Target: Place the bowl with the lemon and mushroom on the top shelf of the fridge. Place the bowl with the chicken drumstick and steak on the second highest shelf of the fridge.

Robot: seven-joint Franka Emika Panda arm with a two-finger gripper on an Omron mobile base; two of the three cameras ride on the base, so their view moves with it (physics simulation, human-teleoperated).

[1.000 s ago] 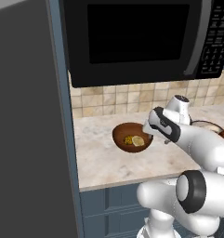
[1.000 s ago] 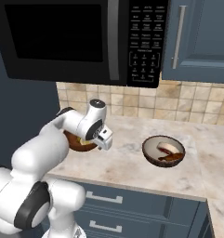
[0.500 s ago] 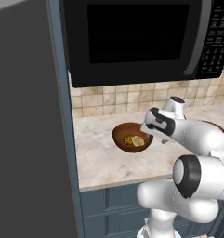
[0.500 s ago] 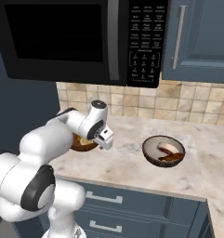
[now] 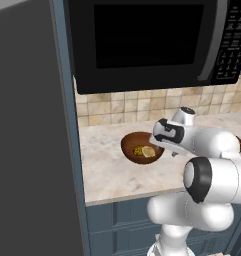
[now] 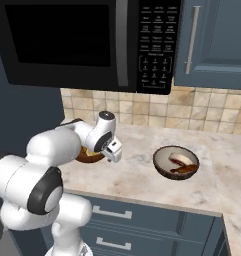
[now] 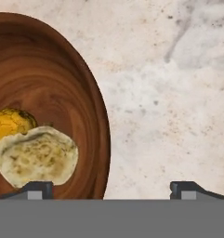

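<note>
Two fingertips of the gripper (image 7: pixel 111 188) stand wide apart, holding nothing, straddling the rim of the bowl with the lemon and mushroom (image 7: pixel 53 97) (one tip over the inside, one over bare counter (image 7: pixel 169 102)). Toward 3 o'clock in the right base view, well apart, sits a darker bowl (image 6: pixel 176 162) amid open marble.

Claw (image 7: pixel 111 188) spread wide astride the bowl's (image 7: pixel 62 83) rim; pale mushroom (image 7: pixel 36 158), probably lemon (image 7: pixel 9 128), inside.
</note>
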